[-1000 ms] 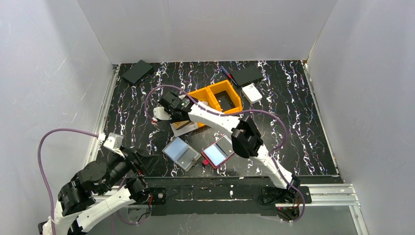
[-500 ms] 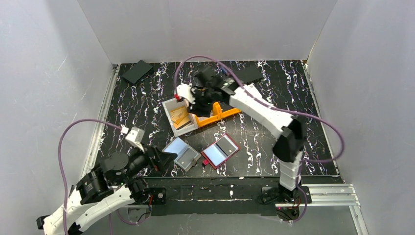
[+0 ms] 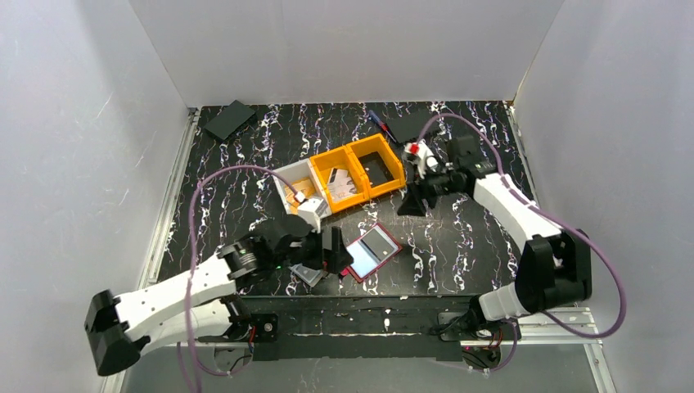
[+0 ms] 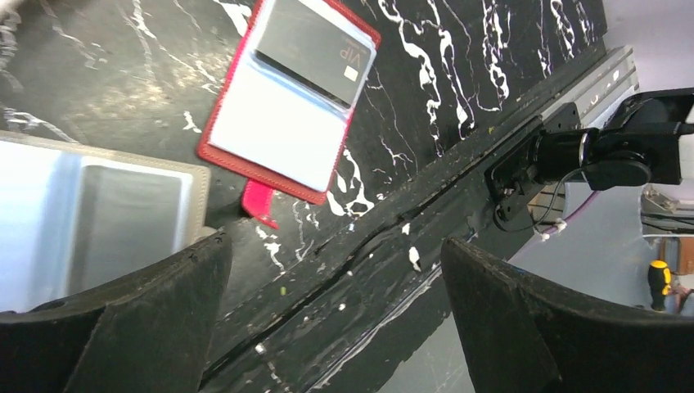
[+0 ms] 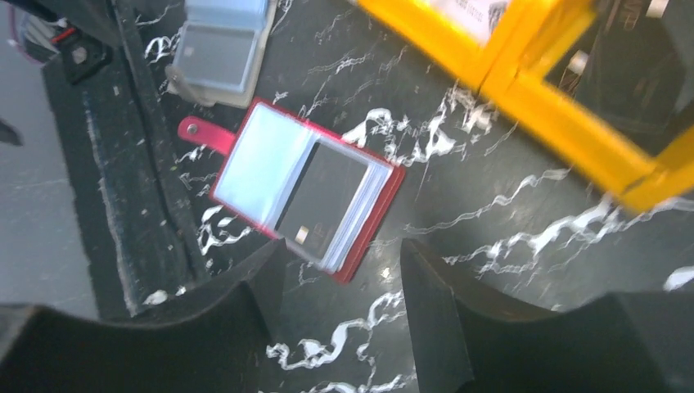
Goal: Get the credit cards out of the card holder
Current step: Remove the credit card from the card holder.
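Left wrist view: card holder (image 4: 278,131), red, lying open and flat on the marbled table (image 4: 458,74), near its front rail. One dark credit card (image 4: 315,49) sits in the clear sleeve of the half away from the snap tab; the tab-side sleeve looks bare. Left gripper (image 4: 334,246): fingers wide apart, empty, hanging just short of the tab, beside a grey case (image 4: 98,221). Right gripper (image 5: 342,250): fingers apart, empty, off toward the orange bins (image 5: 556,131). Handling, as judged: pin the red cover with one claw, pinch the card's exposed edge with the other, and draw it along the sleeve mouth rather than upward. An unpinned holder would likely slide.
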You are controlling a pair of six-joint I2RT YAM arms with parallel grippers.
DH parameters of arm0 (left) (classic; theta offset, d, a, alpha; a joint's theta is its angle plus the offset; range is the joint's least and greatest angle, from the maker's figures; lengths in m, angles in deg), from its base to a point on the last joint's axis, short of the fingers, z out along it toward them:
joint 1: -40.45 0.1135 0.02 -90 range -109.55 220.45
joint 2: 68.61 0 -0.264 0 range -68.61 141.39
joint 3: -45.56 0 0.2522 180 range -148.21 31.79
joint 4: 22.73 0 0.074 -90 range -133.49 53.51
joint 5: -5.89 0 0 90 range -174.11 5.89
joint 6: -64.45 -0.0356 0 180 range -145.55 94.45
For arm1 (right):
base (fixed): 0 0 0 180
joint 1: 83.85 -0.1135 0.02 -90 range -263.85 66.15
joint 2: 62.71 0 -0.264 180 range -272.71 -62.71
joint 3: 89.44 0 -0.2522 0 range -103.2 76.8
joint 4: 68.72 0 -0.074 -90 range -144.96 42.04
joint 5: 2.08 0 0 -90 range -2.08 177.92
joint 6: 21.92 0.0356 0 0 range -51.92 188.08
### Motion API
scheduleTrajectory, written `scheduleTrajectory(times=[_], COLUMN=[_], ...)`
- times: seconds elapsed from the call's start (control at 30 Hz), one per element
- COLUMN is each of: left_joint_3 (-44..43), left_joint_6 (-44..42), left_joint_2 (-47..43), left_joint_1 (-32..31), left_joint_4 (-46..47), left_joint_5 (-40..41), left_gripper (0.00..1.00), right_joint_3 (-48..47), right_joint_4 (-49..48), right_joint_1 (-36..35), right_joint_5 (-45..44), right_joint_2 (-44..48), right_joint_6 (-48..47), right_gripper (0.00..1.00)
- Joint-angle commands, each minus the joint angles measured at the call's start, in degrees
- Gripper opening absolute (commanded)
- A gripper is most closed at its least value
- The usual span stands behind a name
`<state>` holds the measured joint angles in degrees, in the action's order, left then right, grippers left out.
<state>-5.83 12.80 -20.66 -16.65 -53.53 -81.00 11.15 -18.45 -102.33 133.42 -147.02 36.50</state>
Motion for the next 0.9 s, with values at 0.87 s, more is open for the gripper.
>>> scheduleTrajectory(times=[0.87], left_joint_3=[6.2], left_joint_6=[23.5], left_joint_2=[23.4], left_joint_1=[0.4], left_joint_4=[38.3], left_joint_5=[-2.0], left_gripper=[0.95], right_joint_3=[25.7], right_joint_4=[-37.6], right_joint_1=[10.4], right_joint_5=[13.2], right_joint_2=[4.2], right_joint_6=[34.3], right_gripper=[0.53])
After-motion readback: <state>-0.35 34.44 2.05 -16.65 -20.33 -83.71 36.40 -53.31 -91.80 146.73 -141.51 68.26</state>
